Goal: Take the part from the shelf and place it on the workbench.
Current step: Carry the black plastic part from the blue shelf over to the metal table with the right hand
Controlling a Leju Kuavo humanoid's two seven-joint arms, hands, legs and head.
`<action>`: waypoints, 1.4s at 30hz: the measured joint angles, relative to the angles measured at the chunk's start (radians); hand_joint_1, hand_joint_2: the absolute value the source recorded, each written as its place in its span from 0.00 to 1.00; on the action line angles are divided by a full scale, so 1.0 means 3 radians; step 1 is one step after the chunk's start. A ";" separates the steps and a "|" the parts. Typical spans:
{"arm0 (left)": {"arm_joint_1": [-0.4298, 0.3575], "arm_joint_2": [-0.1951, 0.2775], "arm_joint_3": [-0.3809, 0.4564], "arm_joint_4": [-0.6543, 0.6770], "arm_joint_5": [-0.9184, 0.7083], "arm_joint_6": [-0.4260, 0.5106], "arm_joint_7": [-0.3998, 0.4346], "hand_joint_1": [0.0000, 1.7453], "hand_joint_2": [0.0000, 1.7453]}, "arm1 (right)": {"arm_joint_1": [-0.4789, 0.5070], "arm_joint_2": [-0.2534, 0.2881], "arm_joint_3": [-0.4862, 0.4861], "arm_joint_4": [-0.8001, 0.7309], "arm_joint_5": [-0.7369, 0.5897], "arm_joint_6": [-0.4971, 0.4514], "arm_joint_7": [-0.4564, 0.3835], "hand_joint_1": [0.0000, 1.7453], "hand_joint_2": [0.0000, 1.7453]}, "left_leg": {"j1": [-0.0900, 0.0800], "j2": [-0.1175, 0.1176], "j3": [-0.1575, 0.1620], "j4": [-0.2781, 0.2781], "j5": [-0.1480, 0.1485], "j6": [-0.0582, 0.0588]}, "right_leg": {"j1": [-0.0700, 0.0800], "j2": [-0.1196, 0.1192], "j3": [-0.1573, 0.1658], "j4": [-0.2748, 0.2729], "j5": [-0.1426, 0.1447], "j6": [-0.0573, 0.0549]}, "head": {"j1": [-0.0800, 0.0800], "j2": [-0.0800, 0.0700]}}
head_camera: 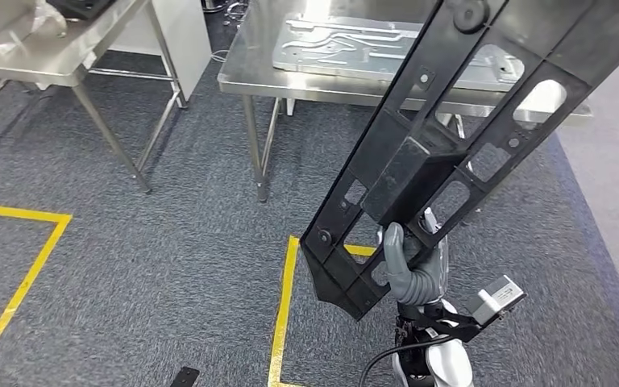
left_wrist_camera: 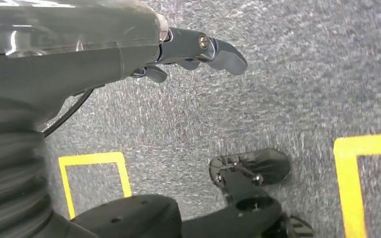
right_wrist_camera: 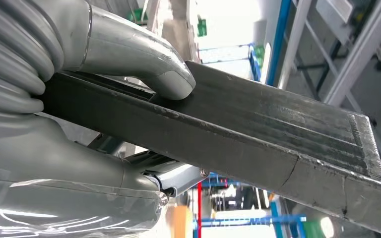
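Two steel tables ahead of us; we take the nearer stainless steel workbench (head_camera: 246, 81) as our landmark. It already carries a flat silver stamped metal plate (head_camera: 346, 44) on its top. A second steel table (head_camera: 64, 64) stands well off to the workbench's left, across grey carpet (head_camera: 169, 234) marked with yellow floor tape (head_camera: 284, 306).

Progress, our read: pick is done, the part is off the shelf and in hand. Left to do: close the gap to the workbench, lower the part flat onto its top, release. Nothing set down yet.

The long black plastic lattice frame part (head_camera: 451, 137) sits in front of the workbench, held up in the air, its upper end overlapping the workbench's right end in the head view. Long axis runs on a steep diagonal: low end down by our hand on the near side of the workbench, high end up and to the right, out of frame. Broad face towards the camera, cut-outs showing carpet through them.

Our right hand (head_camera: 411, 270) grips the part near its low end; in the right wrist view the thumb (right_wrist_camera: 144, 64) is pressed over one edge of the black bar (right_wrist_camera: 258, 129).

Our left hand (left_wrist_camera: 198, 49) hangs over carpet away from the workbench, fingers loosely apart, holding nothing.
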 joint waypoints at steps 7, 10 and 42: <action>-0.0009 0.0004 0.0000 0.0000 0.0008 0.0011 -0.0012 0.00 1.00 | -0.0004 0.0010 -0.0003 -0.0017 -0.0007 0.0015 -0.0009 1.00 1.00 | -0.0040 0.0203 0.0051 -0.0008 -0.0047 -0.0088 | 0.0078 -0.0213 0.0430 -0.0843 0.0320 -0.0120 | -0.0003 0.0000; -0.0013 0.0010 0.0000 -0.0001 0.0011 0.0014 -0.0022 0.00 1.00 | -0.0008 0.0017 -0.0007 -0.0016 -0.0013 0.0017 -0.0019 1.00 1.00 | -0.0025 0.0095 0.0012 0.0115 -0.0154 -0.0136 | 0.0041 -0.0112 0.0445 -0.0881 0.0341 -0.0161 | -0.0007 0.0000; 0.0009 0.0026 -0.0002 -0.0001 -0.0003 0.0006 -0.0066 0.00 1.00 | 0.0023 0.0044 -0.0016 -0.0047 -0.0069 0.0000 -0.0043 1.00 1.00 | -0.0030 -0.0044 -0.0109 0.0260 -0.0182 -0.0125 | 0.0022 -0.0049 0.0527 -0.0922 0.0316 -0.0163 | 0.0001 0.0000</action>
